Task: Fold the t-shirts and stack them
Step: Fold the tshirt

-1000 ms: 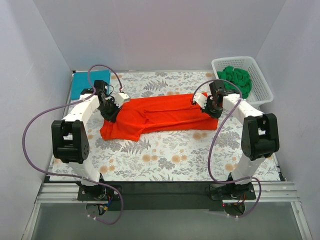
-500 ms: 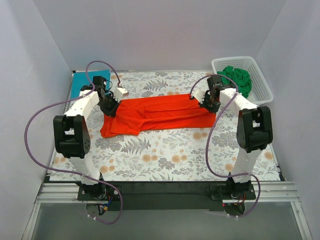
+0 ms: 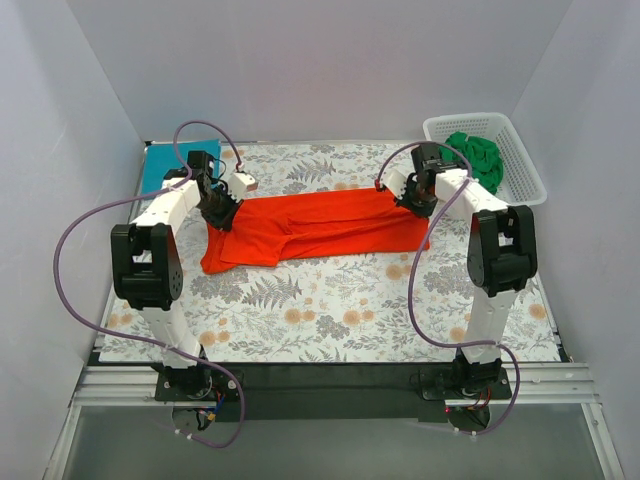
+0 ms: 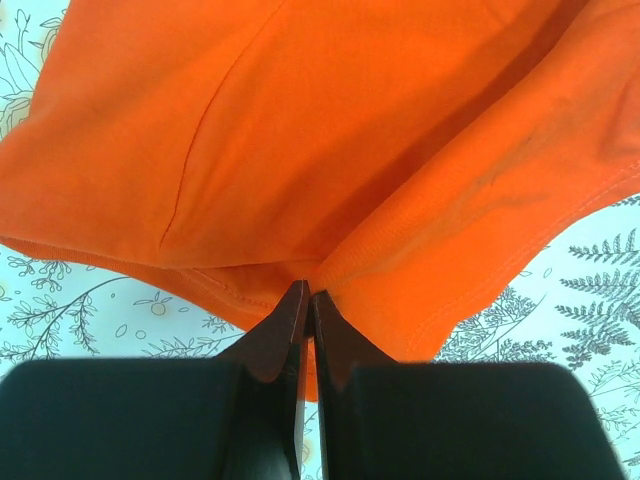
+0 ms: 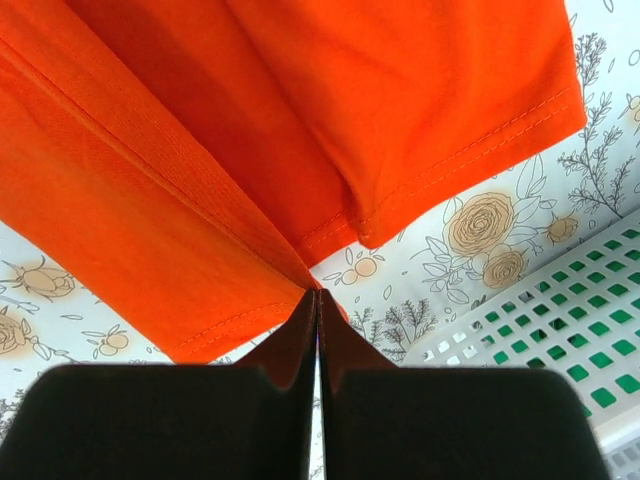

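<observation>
Bright orange-red soft fabric t-shirt (image 3: 320, 225) stretched across the floral-clothed tabletop (image 3: 330, 310) between left hand (image 4: 305, 297) and right hand (image 5: 318, 296), each pinched shut on a hem edge. Light, limp cloth, likely best gripped at edges and corners.

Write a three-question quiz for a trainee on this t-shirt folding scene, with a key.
1. What is the left gripper shut on?
A) the orange-red t-shirt
B) the rim of a basket
C) nothing at all
2. True or false: the green t-shirt lies inside the white basket.
3. Fill in the missing word: the teal t-shirt lies at the far edge on the robot's ___ side.

Key: 1 A. 2 true. 3 left.
</observation>
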Robot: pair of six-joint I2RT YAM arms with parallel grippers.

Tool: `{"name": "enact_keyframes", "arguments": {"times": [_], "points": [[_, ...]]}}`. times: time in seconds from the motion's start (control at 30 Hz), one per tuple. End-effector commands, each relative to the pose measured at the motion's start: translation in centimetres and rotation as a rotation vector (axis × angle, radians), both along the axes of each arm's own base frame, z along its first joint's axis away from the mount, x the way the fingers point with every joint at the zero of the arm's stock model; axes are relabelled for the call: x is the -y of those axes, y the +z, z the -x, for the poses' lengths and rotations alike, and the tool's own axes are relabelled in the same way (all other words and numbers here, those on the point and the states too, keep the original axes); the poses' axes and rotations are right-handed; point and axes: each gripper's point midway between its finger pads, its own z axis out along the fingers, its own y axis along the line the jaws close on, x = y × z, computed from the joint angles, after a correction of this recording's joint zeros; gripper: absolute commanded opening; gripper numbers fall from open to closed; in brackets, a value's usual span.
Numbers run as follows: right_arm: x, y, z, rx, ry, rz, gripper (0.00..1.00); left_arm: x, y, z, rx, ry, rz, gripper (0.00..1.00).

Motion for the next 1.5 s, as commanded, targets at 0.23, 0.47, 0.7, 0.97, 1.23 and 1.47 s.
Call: {"name": "enact_keyframes", "arguments": {"times": [0.23,0.47,0.7,0.97,1.23,1.47], "points": [[0.0,0.5,-1.4,0.022,0.01,0.002,0.01,-0.3,1.4,-2.2,0.073,0.018,0.008,0.0],[-0.4,0.1,-1.3,0.013,0.013,-0.002,0.01,0.1,1.2,-2.6,0.074,-0.005,-0.009,0.0],[-0.7,0.0,-1.2,0.009,0.012,-0.009,0.01,0.2,1.0,-3.5,0.082,-0.017,-0.028,0.0],[-1.1,0.2,-1.8,0.014,-0.018,-0.025,0.01,0.4,0.6,-4.4,0.089,-0.013,-0.034,0.02],[-1.5,4.3,0.2,0.03,-0.117,-0.135,0.5,-2.2,5.7,-2.6,0.107,0.144,0.13,0.46],[-0.9,4.6,5.5,-0.138,-0.334,-0.307,0.51,-3.2,5.2,3.4,0.005,0.273,0.29,0.54]]}}
